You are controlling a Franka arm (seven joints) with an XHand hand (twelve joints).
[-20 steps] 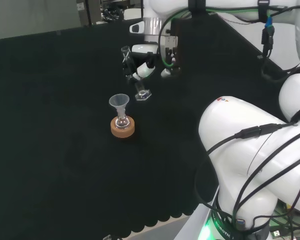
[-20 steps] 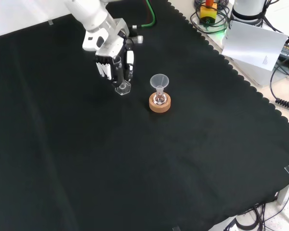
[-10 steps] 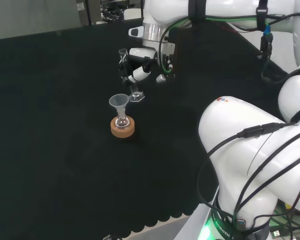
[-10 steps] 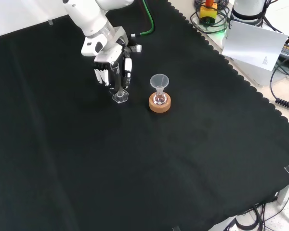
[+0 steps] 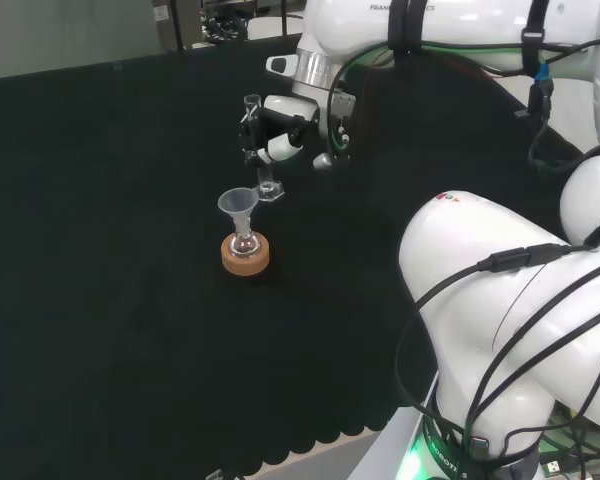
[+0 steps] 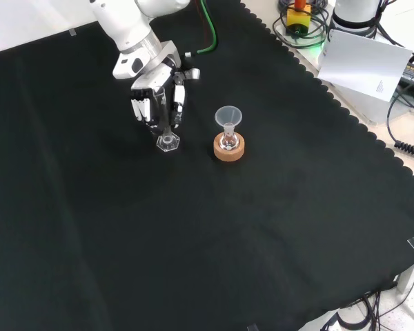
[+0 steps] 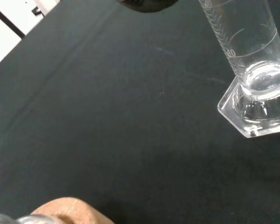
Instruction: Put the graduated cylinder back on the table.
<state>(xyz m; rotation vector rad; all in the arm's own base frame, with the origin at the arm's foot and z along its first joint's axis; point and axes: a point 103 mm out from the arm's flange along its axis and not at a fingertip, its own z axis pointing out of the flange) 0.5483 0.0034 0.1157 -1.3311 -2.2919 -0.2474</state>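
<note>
The clear graduated cylinder (image 5: 259, 150) (image 6: 165, 131) (image 7: 252, 70) stands nearly upright, its hexagonal foot low over or on the black cloth. The black and white hand (image 5: 285, 140) (image 6: 155, 100) has its fingers curled round the cylinder's tube. In the head view the cylinder is just behind the funnel; in the front view it is left of it. The wrist view shows the cylinder's printed scale and its foot close up.
A clear funnel (image 5: 238, 205) (image 6: 228, 116) sits in a small flask on a cork ring stand (image 5: 246, 253) (image 6: 229, 148) (image 7: 67, 212), close beside the cylinder. The arm's big white links (image 5: 500, 300) stand at the head view's right. Black cloth (image 6: 228, 241) spreads wide around.
The hand has turned the cylinder from a slant to nearly upright and lowered it toward the cloth, shifting slightly left in the front view.
</note>
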